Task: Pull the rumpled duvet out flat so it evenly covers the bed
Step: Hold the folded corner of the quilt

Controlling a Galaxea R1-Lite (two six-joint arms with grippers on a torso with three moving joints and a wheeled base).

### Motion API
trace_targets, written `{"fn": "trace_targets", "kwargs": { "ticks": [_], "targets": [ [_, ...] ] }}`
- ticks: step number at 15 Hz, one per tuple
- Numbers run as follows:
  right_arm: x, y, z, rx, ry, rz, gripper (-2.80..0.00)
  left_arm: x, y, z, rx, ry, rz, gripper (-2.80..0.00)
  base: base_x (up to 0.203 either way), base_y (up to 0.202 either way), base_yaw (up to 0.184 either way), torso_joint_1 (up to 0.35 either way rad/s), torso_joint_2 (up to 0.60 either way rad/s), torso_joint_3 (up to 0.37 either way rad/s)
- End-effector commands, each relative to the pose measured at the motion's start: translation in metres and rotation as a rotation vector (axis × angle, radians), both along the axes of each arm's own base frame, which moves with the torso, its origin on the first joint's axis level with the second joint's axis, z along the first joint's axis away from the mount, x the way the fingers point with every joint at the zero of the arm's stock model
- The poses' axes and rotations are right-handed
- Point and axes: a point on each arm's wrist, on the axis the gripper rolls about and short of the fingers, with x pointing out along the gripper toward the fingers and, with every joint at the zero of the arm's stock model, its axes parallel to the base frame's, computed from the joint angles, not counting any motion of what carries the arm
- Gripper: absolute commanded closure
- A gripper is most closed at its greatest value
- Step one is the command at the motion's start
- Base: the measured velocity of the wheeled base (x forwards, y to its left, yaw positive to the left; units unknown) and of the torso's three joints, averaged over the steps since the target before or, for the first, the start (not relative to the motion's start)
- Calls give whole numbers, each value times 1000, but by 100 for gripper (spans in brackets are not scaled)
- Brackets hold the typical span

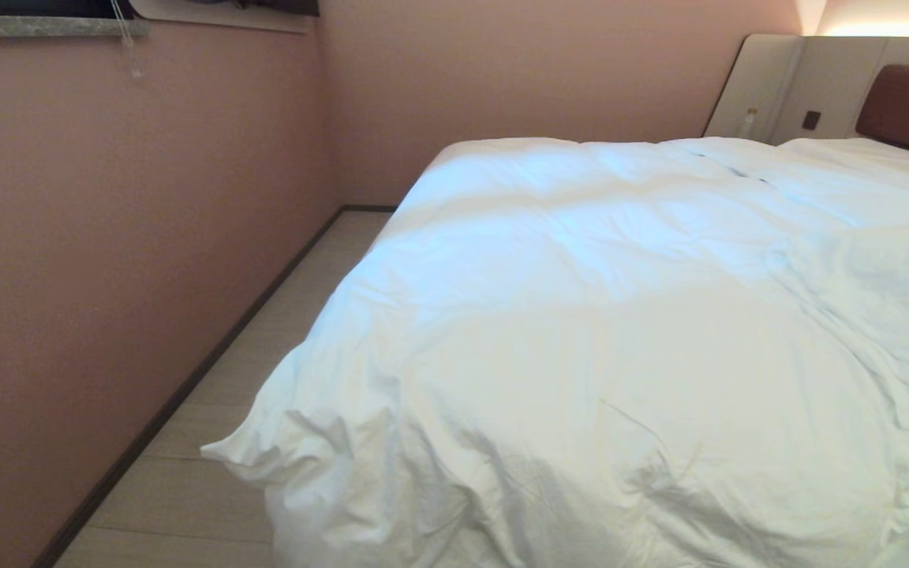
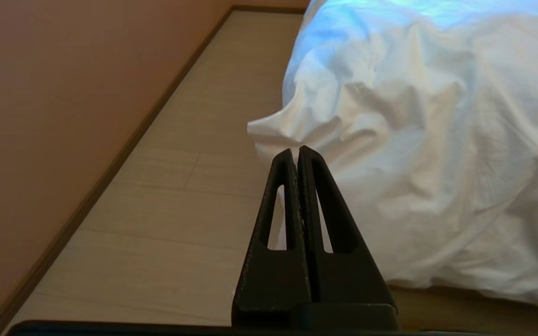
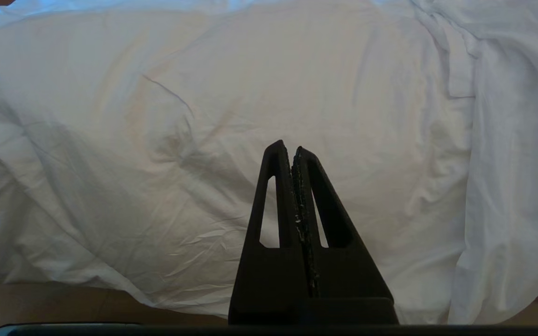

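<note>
Duvet (image 1: 581, 331): white, puffy, wrinkled; lies over the bed (image 1: 908, 106), filling the head view from centre to 3 o'clock
Duvet corner (image 1: 226, 451): sticks out at 8 o'clock, overhanging the floor (image 1: 210, 442)
Duvet fold: bunched ridge at 3 o'clock
Left gripper (image 2: 295, 150): fingers pressed together, empty, tips near the overhanging corner, contact unclear
Right gripper (image 3: 288, 145): fingers pressed together, empty, facing the draped duvet side
Headboard: brown, at 2 o'clock
Wall (image 1: 107, 237): pink, at 9 o'clock
</note>
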Motion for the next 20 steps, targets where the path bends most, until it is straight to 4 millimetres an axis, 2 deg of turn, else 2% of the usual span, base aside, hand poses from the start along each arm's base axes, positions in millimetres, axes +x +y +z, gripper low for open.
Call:
{"fn": "trace_targets", "kwargs": {
  "ticks": [1,20],
  "targets": [
    [0,0,0,0,0,0,0,0,0,0,-2,0,0,0,0,0,0,0,0,0],
    [0,0,0,0,0,0,0,0,0,0,-49,-4,11,0,0,0,0,0,0,0]
  ]
}}
